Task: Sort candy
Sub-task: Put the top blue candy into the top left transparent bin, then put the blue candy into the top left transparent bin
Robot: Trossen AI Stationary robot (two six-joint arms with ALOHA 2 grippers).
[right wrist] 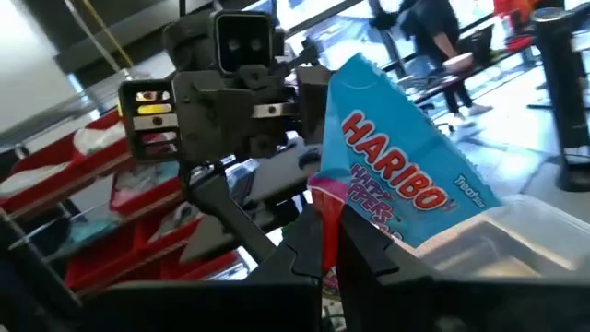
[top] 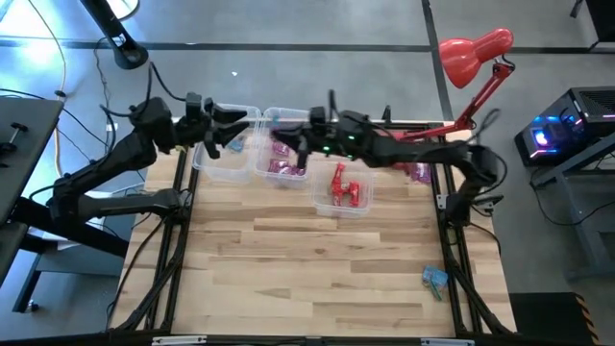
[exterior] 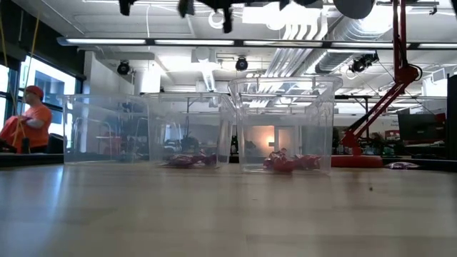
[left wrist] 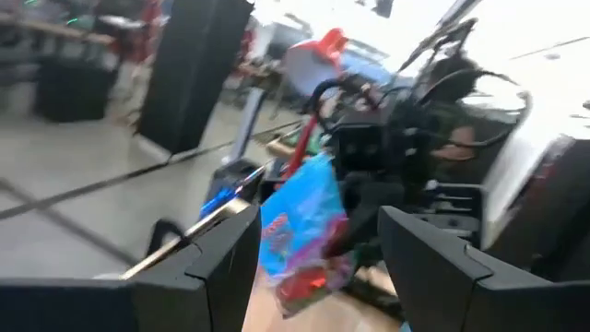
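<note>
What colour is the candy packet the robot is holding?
The candy packet is light blue with red lettering, clearest in the right wrist view.

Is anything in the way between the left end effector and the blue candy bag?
Nothing visible is in the way. The blue Haribo packet, clamped in the right end effector, still sits beyond the open fingers of the left end effector.

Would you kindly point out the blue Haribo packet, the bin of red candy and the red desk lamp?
blue Haribo packet point(right wrist: 396, 189): right wrist view, printed front.
bin of red candy point(top: 321, 200): high view, clear left rim.
red desk lamp point(top: 473, 51): high view, shade.
</note>
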